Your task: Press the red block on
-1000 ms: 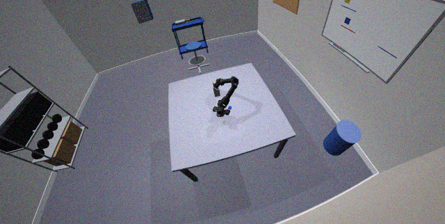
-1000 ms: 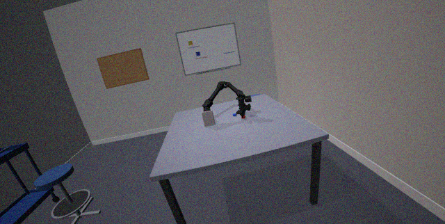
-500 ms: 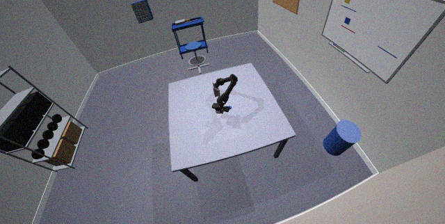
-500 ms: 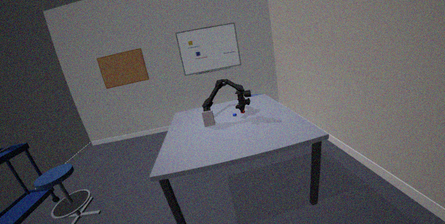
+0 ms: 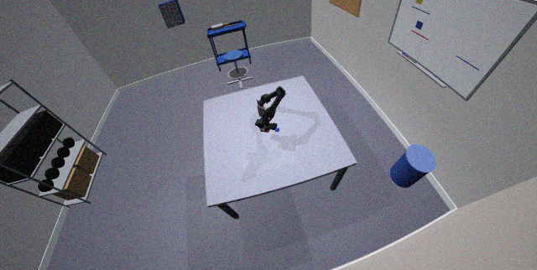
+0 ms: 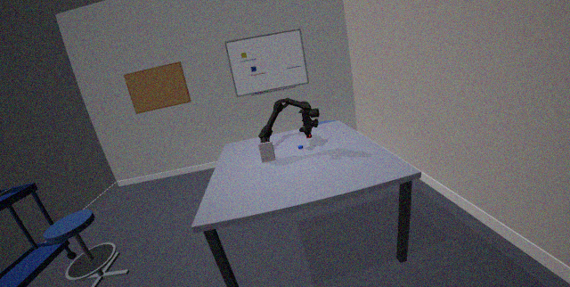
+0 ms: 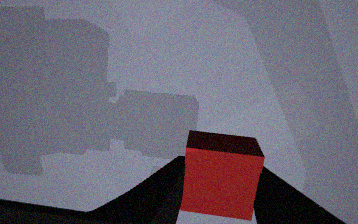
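The red block (image 7: pixel 222 181) (image 6: pixel 309 135) (image 5: pixel 267 131) is held between the two black fingers of my gripper (image 7: pixel 218 169) (image 6: pixel 308 135), which is shut on it. In the exterior view the block and fingertips are raised above the table top. The blue block (image 5: pixel 277 129) (image 6: pixel 300 147) stands on the table (image 5: pixel 235 169) (image 6: pixel 285 189), apart from the red block and nearer the arm's base in the exterior view. The blue block does not show in the wrist view. In the top view the gripper partly hides the red block.
The arm's grey base block (image 6: pixel 267 151) stands on the table. Shadows of the arm fall across the table top. A blue stool (image 5: pixel 233 55) (image 6: pixel 69 225), a blue-shelved rack (image 5: pixel 226 29) and a blue bin (image 5: pixel 413 166) stand on the floor away from the table.
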